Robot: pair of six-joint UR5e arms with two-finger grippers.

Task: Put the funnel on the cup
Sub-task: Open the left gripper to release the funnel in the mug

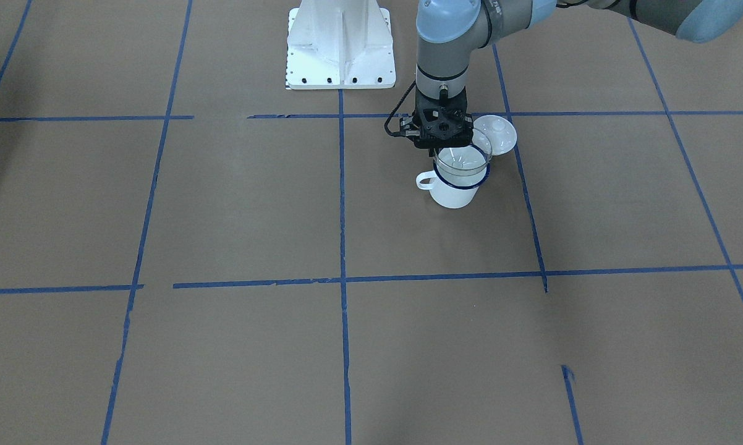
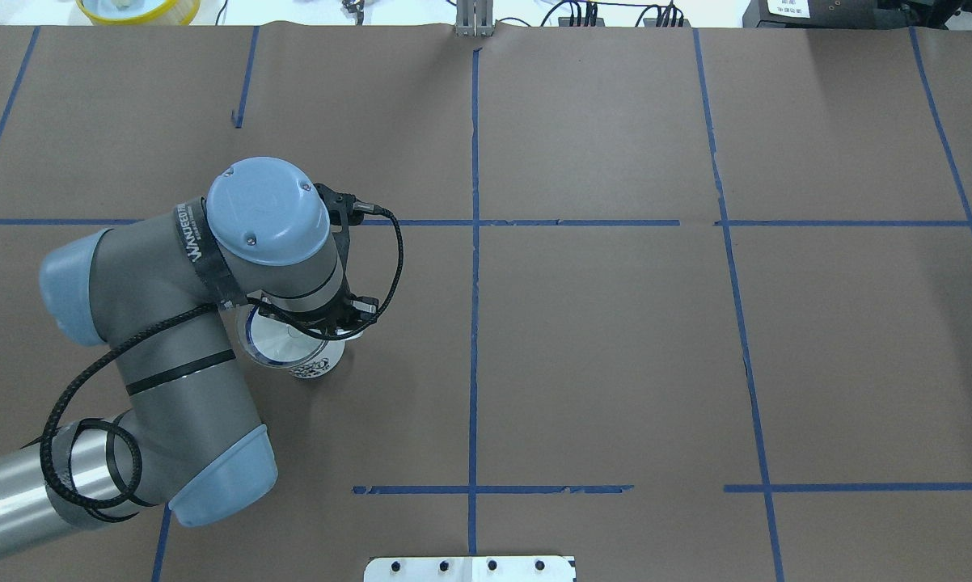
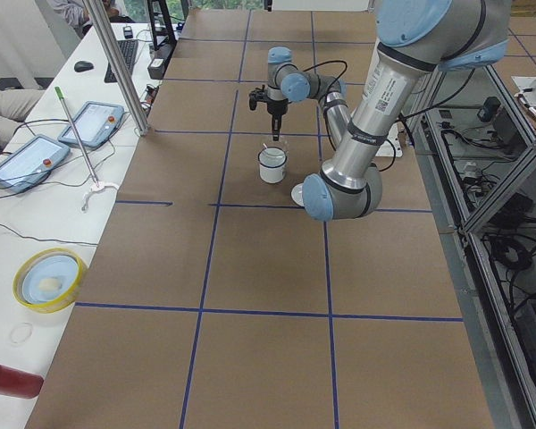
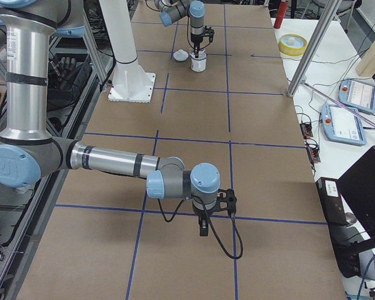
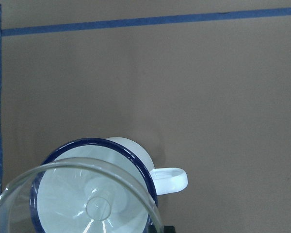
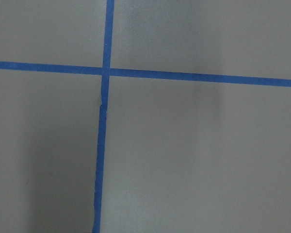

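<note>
The white cup (image 1: 453,194) with a dark blue rim stands upright on the brown table, its handle toward the front-facing view's left. The clear funnel (image 1: 464,162) hangs just above the cup's mouth, its spout pointing down into it. My left gripper (image 1: 444,148) is shut on the funnel's rim on the handle side. In the left wrist view the funnel (image 5: 68,194) overlaps the cup (image 5: 136,149), its rim offset toward the lower left. My right gripper (image 4: 203,228) shows only in the exterior right view, low over the table far from the cup; I cannot tell whether it is open or shut.
A round white knobbed lid (image 1: 498,133) lies on the table right beside the cup, on the robot's side. The white robot base (image 1: 340,46) stands at the table's edge. Blue tape lines cross the brown table.
</note>
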